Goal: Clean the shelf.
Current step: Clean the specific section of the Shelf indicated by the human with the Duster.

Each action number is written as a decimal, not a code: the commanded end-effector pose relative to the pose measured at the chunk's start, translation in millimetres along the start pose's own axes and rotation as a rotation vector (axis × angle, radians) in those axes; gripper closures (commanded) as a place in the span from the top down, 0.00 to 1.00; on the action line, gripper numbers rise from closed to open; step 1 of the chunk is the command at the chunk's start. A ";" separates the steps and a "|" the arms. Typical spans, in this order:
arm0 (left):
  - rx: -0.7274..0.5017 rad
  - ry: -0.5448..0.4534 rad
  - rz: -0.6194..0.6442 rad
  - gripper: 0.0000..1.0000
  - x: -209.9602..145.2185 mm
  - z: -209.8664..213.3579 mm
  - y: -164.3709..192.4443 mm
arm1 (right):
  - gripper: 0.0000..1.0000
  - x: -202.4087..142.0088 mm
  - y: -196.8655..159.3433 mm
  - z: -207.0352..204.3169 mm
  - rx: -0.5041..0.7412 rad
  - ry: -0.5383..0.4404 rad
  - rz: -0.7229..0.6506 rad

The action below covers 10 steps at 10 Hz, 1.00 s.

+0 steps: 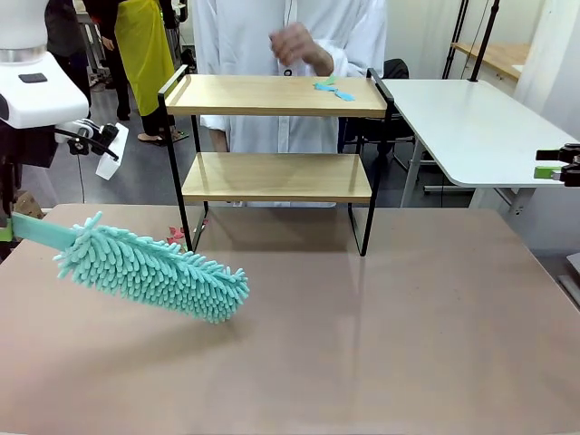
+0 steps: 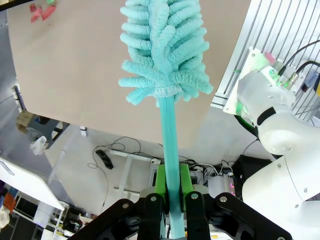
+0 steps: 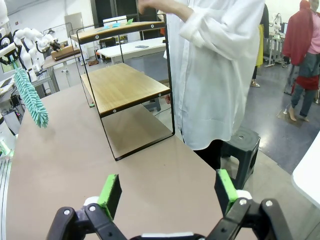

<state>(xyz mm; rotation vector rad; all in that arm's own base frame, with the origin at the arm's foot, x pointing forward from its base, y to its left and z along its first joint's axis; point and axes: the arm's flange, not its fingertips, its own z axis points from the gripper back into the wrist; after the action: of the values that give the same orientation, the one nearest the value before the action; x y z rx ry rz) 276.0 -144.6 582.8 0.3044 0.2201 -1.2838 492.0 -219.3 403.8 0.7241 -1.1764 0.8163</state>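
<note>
Near the table's left edge your left gripper (image 2: 172, 182) clamps the duster (image 1: 154, 267), your right gripper (image 3: 169, 192) spread empty; next you likely raise it to the shelf's (image 1: 272, 177) top board.

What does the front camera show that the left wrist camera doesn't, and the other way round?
Front view: the two-tier shelf with blue scraps on its top board, and a person behind it. Left wrist view: the robot's left hand shut on the handle of the teal duster, green pads on either side. Both: the duster and the brown table.
</note>
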 end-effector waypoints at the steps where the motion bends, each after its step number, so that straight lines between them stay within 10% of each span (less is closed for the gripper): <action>1: 0.016 -0.011 0.010 0.13 -2.1 -1.5 -0.9 | 1.00 3.3 0.9 -0.3 0.002 0.002 0.007; 10: 0.016 -0.011 0.010 0.13 -2.1 -1.5 -0.9 | 1.00 3.3 0.9 -0.3 0.002 0.002 0.007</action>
<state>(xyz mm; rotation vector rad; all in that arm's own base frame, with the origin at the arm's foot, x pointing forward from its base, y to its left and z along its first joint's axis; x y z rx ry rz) 276.0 -144.6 582.8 0.3044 0.2201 -1.2839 492.0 -219.3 403.8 0.7241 -1.1764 0.8163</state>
